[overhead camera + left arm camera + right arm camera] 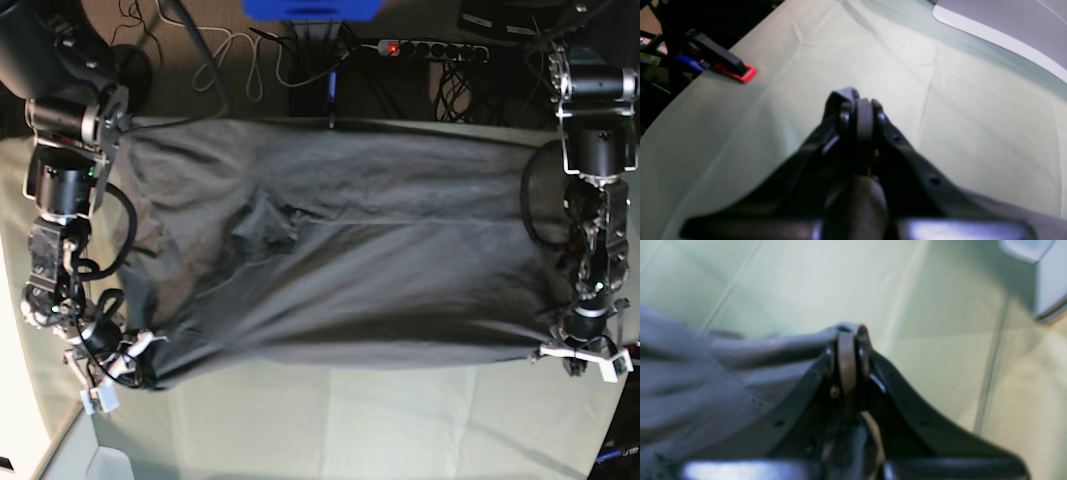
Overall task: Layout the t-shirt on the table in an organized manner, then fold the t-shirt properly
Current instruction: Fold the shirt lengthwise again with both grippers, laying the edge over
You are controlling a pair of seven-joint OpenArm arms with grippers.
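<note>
- At 8 o'clock, the right end effector (pixel 130 358) pinched a t-shirt (pixel 340 260) corner.
- The t-shirt lay stretched across the table (pixel 330 420), centre.
- At 4 o'clock, the left end effector (pixel 578 358) was pressed together on the opposite corner.

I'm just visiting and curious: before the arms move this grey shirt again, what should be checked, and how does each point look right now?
1. Left gripper shut on the t-shirt corner: ok.
2. Right gripper shut on the opposite corner: ok; the right wrist view shows cloth between its fingers.
3. Edge stretched between both grippers: ok, nearly straight.
4. Shirt lying flat: not ok, a bunched fold sits left of centre.
5. Shirt fully on the table: cannot tell; its far edge runs along the table's far edge.
6. Red clamp away from the left gripper: ok.
</note>
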